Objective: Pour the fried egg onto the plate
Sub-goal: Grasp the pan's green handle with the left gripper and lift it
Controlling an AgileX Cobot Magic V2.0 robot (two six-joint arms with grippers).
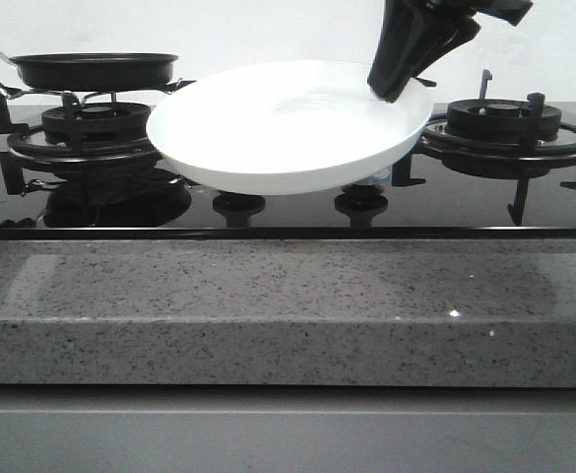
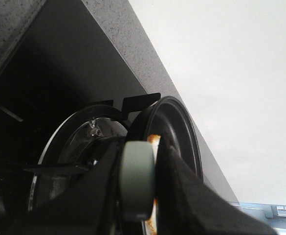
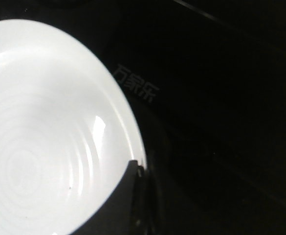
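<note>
The white plate (image 1: 278, 133) hangs tilted in the air over the middle of the hob. My right gripper (image 1: 398, 87) is shut on its far right rim, and in the right wrist view one finger (image 3: 133, 196) lies over the plate (image 3: 45, 147) rim. The black frying pan (image 1: 96, 69) stands on the left burner, its rim close to the plate's left edge. My left gripper (image 2: 139, 164) is shut on the pan's grey-green handle (image 2: 138, 191). Only a thin cream and orange sliver of the fried egg (image 2: 155, 139) shows inside the pan (image 2: 179, 127); the front view hides it.
Black pan-support grates stand over the left burner (image 1: 91, 133) and the right burner (image 1: 509, 123). Two knobs (image 1: 238, 205) sit on the glossy black hob under the plate. A speckled grey stone counter (image 1: 268, 305) runs along the front, and a white wall is behind.
</note>
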